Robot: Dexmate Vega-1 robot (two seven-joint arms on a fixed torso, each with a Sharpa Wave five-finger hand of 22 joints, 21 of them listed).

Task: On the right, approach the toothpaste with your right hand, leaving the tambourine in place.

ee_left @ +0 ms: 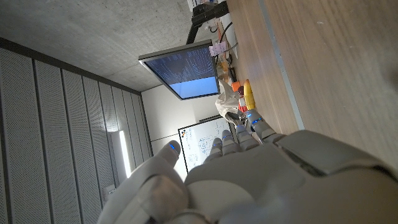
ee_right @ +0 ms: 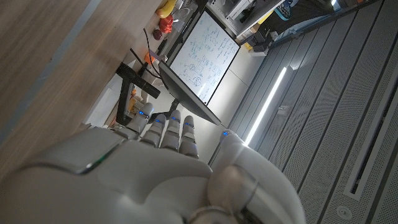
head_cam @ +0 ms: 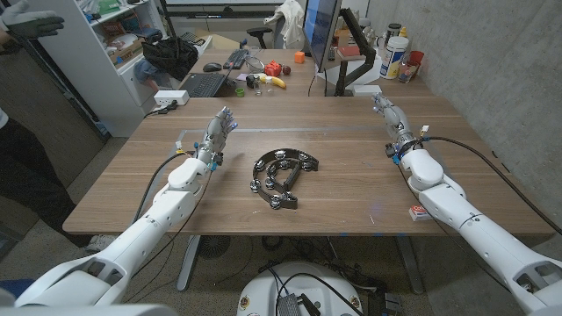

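A wooden table (head_cam: 351, 189) carries a black tambourine (head_cam: 283, 175) near its middle. The toothpaste (head_cam: 421, 213) is a small red and white box lying at the table's near right edge, partly tucked beside the right forearm.

The right hand (head_cam: 392, 120) stands toward the far right of the table, fingers straight, held close together and pointing away, holding nothing. The toothpaste therefore lies behind the fingers, back along the arm toward the robot, well apart from the fingertips. Its long axis seems to run along the table's near edge, though it is too small to be sure.

The left hand (head_cam: 218, 133) waits left of the tambourine, fingers slightly spread, empty. The right hand is clearly nearer; reaching the box likely means drawing back.
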